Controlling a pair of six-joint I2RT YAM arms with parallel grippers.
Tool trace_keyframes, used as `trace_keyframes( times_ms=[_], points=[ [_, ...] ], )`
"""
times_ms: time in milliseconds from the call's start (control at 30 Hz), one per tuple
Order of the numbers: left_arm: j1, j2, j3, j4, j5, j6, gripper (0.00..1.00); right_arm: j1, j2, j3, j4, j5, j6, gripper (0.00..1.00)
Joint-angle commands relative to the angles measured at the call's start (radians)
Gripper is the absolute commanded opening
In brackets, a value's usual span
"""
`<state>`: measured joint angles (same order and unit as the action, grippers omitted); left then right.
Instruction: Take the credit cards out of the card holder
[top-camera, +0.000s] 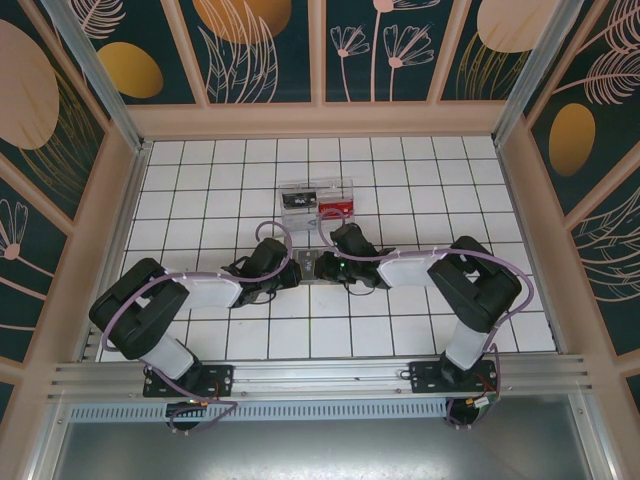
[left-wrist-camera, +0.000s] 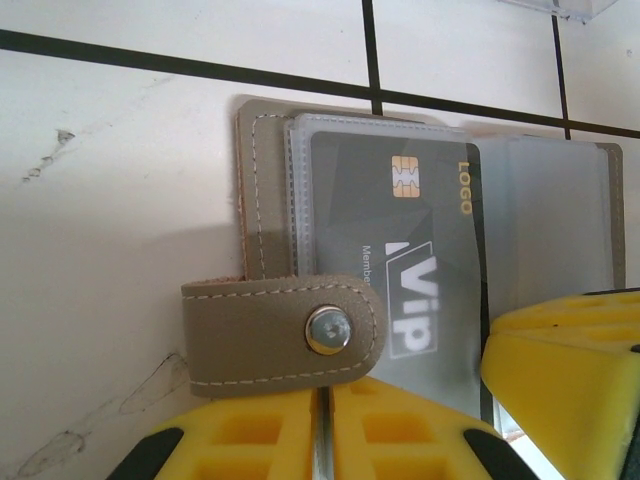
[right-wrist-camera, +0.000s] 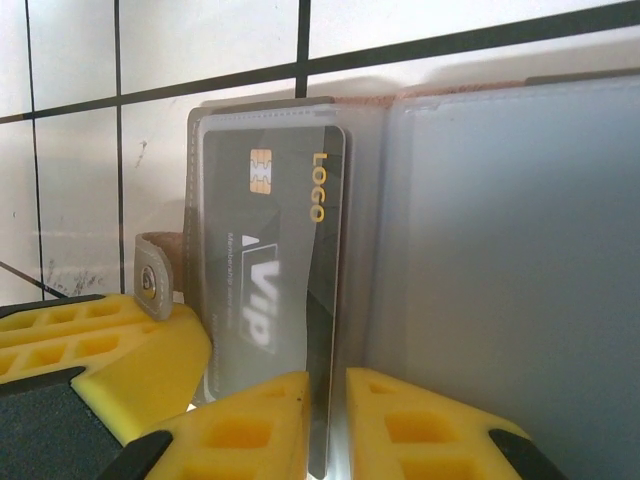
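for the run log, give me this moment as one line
card holder: open flat | credit card: not yet out | left tool: slightly open at tab | right tool: at card edge, grip unclear

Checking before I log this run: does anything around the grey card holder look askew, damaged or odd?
Only one thing: the dark VIP card sticks out beyond the edge of the open card holder, its end between the fingers of the right gripper. No damage shows.

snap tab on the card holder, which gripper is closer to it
Left. The left gripper sits just below the snap tab, jaws slightly open; the right gripper is off to the side, jaws astride the credit card.
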<state>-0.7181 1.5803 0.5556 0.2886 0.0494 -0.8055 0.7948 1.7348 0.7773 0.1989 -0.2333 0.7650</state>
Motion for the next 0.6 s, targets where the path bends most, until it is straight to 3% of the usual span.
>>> trace_keyframes(
  times_ms=[0,267,400,567],
  points=[
    [0.001,0.018,-0.01,0.015,0.027,-0.011,0.13,0.007,0.018,0.02,0.027,-0.022,0.0,0.18],
    [0.001,0.017,-0.011,0.014,0.032,-0.01,0.13,0.006,0.02,0.013,0.068,-0.067,0.011,0.15],
    [0.001,0.017,-0.011,0.014,0.03,-0.009,0.13,0.004,0.015,0.008,0.066,-0.065,0.013,0.0],
    [0.001,0.01,-0.014,-0.01,0.004,-0.009,0.12,-0.011,-0.017,-0.021,0.048,-0.034,0.019,0.0]
  ],
)
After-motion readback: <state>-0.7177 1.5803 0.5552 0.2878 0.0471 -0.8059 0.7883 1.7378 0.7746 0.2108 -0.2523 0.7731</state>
